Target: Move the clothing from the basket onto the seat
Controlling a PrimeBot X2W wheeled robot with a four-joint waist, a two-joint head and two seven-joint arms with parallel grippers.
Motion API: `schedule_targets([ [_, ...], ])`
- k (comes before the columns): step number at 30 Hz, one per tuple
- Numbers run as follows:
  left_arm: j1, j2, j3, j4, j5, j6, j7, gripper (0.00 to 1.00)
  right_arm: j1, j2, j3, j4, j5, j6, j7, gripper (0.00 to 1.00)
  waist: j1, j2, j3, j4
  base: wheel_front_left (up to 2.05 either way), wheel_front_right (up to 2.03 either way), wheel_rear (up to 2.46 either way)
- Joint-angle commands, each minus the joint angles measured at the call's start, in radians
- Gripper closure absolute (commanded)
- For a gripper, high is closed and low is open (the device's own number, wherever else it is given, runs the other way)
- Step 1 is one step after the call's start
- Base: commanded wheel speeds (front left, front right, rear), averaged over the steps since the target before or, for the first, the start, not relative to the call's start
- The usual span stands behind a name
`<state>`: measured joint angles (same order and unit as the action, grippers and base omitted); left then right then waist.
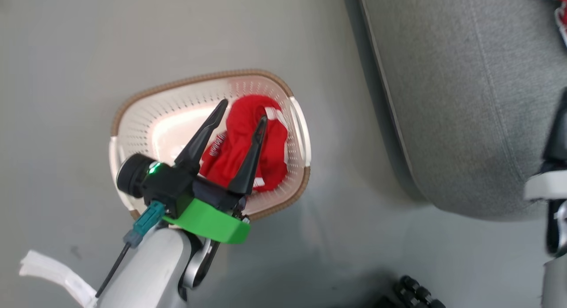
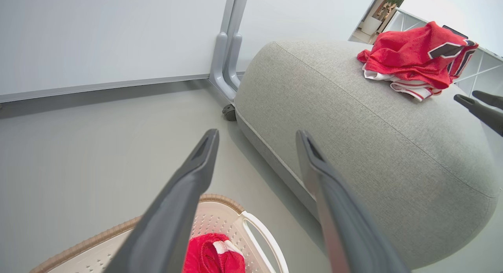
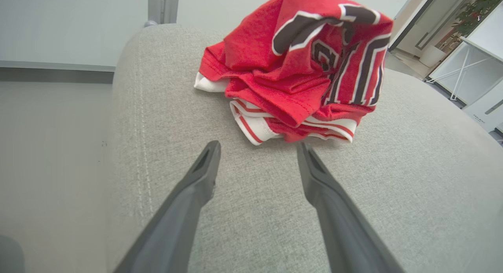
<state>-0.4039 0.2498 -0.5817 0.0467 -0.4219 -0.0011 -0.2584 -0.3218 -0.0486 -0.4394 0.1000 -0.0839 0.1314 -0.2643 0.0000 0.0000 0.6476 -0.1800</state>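
Grey floor bears the basket, a red garment inside. Left gripper hovers over it, wide, empty, pointing nearly level. Right gripper, wide, empty, faces the jersey on the seat.

A smooth, pale grey floor runs to a plain white wall, edged at the bottom by a grey baseboard. A grey double metal upright stands against the wall on a dark caster. Farther off are a white thin-legged table and a leafy potted plant. The light is soft and even.
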Motion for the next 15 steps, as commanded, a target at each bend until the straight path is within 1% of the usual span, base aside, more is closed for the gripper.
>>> schedule_targets([
  [1,0.039,-0.014,0.018,0.008,-0.005,0.004,-0.007,0.0,0.037,-0.003,0.032,-0.006,0.01,-0.001,0.0,0.0,0.0,0.0,-0.155,0.065,0.0,0.0,0.0],
  [6,0.141,-0.054,0.131,0.023,0.032,0.029,-0.007,0.0,0.114,-0.004,0.189,-0.023,0.047,-0.001,0.0,0.0,0.0,0.0,-0.276,0.112,0.0,0.0,0.0],
  [12,0.277,-0.112,0.285,0.049,0.073,0.018,-0.006,0.0,0.18,-0.004,0.362,-0.02,0.092,-0.001,0.0,0.0,0.0,0.0,-0.417,0.153,0.0,0.0,0.0],
  [15,0.346,-0.142,0.361,0.049,0.095,0.009,-0.006,0.0,0.209,-0.004,0.426,-0.021,0.112,-0.001,0.0,0.0,0.0,0.0,-0.48,0.163,0.0,0.0,0.0],
])
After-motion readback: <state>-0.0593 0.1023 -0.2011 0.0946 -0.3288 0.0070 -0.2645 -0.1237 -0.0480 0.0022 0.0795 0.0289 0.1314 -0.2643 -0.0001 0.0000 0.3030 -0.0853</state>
